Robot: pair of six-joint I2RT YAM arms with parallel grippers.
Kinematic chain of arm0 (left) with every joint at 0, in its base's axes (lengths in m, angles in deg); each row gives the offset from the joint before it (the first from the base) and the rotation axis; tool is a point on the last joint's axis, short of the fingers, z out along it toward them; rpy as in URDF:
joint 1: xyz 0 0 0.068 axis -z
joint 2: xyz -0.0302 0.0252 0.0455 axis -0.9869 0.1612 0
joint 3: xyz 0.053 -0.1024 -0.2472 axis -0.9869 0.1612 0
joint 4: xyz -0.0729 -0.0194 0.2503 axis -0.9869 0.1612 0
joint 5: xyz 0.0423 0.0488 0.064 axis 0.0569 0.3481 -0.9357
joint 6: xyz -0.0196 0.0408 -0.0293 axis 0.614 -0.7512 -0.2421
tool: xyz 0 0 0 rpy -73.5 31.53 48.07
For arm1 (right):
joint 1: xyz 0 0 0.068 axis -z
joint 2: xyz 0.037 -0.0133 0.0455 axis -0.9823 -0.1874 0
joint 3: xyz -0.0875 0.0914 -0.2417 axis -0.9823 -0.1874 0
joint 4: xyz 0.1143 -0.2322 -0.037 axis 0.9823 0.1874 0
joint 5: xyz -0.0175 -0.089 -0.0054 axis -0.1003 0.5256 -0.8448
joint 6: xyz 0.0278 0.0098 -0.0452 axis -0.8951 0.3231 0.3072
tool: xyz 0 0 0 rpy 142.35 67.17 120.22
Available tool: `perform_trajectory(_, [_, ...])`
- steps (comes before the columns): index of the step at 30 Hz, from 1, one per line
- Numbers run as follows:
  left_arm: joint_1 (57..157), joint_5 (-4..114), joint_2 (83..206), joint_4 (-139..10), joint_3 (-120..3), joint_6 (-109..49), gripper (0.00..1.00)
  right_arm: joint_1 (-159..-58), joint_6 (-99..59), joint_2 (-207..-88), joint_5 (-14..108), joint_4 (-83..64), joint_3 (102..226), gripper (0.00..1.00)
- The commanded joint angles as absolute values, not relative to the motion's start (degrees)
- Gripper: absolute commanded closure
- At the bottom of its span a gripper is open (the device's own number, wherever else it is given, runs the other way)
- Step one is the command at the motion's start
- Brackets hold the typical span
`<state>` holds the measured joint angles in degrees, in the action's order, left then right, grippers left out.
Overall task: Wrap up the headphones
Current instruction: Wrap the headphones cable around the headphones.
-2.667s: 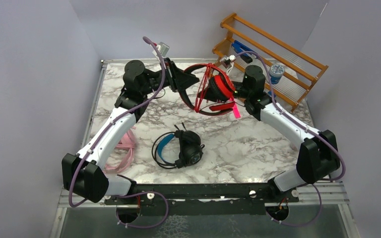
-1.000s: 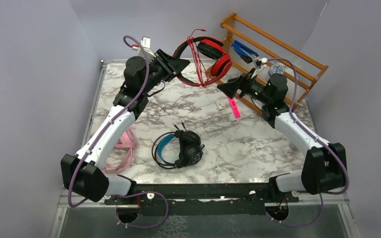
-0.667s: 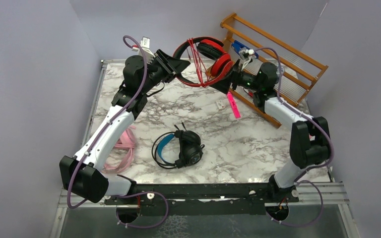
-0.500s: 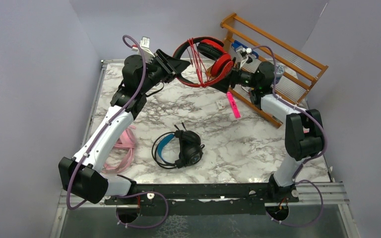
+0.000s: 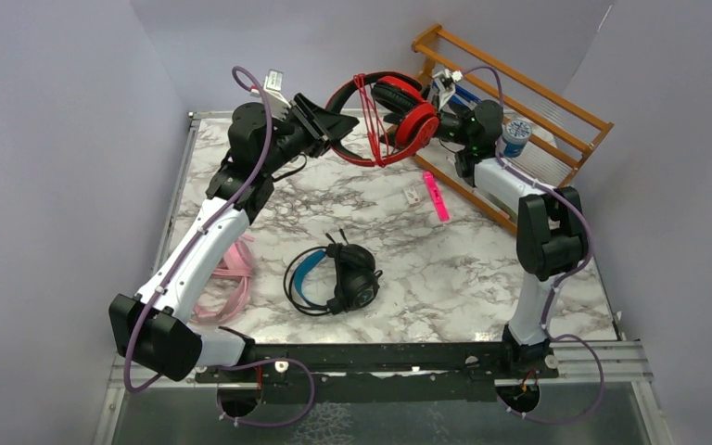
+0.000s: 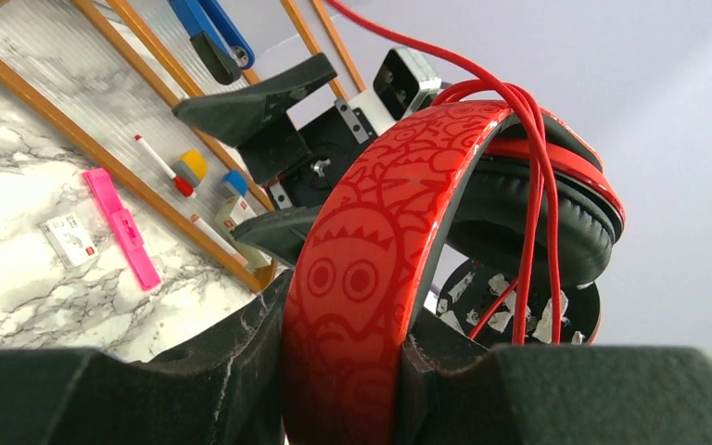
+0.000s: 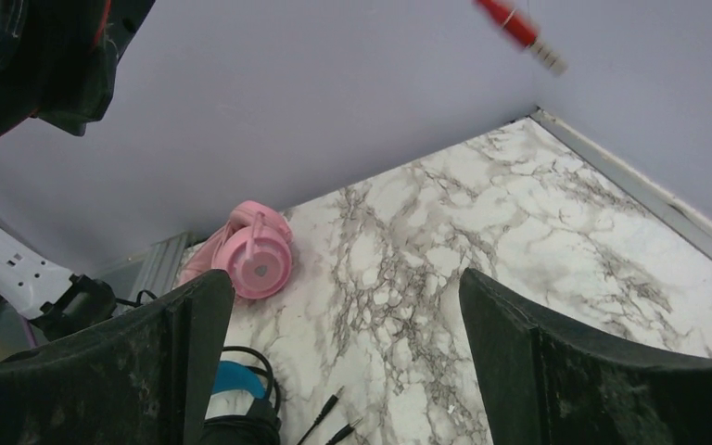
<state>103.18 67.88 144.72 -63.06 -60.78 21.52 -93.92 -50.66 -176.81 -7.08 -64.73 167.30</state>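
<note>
The red headphones (image 5: 406,119) hang in the air at the back of the table. My left gripper (image 5: 334,125) is shut on their patterned red headband (image 6: 357,306), which fills the gap between the jaws. Loops of red cable (image 6: 530,195) run over the band, and its plug (image 7: 519,26) dangles free. My right gripper (image 5: 438,128) stands open just right of the red ear cup, its fingers (image 6: 260,93) apart and holding nothing. The black headphones with a blue headband (image 5: 334,276) lie mid-table. The pink headphones (image 5: 232,278) lie at the left, partly under my left arm.
A wooden rack (image 5: 519,97) with pens and a blue-lidded jar (image 5: 516,135) stands at the back right, close behind my right wrist. A pink box cutter and a small white card (image 5: 413,197) lie before it. Purple walls close in three sides.
My right arm has swung back and left, bringing its open gripper up beside the red ear cup. My left gripper has kept its hold on the headband and shifted only slightly.
</note>
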Motion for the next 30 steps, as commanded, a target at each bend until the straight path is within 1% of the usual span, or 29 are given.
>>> perform_trajectory(1, [103.0, 70.4, 142.4, -65.2, -62.0, 24.1, 1.0, -94.3, -47.8, -179.1, -6.5, -64.2, 171.3, 0.04])
perform_trajectory(8, [103.1, 70.9, 141.6, -63.1, -61.3, 26.8, 1.0, -95.5, -42.7, -179.3, -7.3, -65.2, 171.2, 0.0])
perform_trajectory(13, [103.1, 71.8, 141.2, -62.7, -61.2, 27.5, 1.0, -96.7, -43.0, -180.5, -5.9, -68.3, 171.7, 0.0])
perform_trajectory(20, [103.1, 72.0, 140.3, -60.8, -60.6, 27.6, 1.0, -96.7, -44.3, -183.7, -1.0, -68.1, 175.2, 0.0])
perform_trajectory(26, [103.3, 72.4, 139.8, -59.7, -59.9, 27.6, 1.0, -97.3, -44.7, -185.5, -1.6, -70.1, 177.3, 0.0])
perform_trajectory(30, [103.4, 72.9, 139.6, -59.4, -59.4, 27.9, 1.0, -98.5, -42.3, -185.5, -1.6, -69.9, 177.9, 0.0])
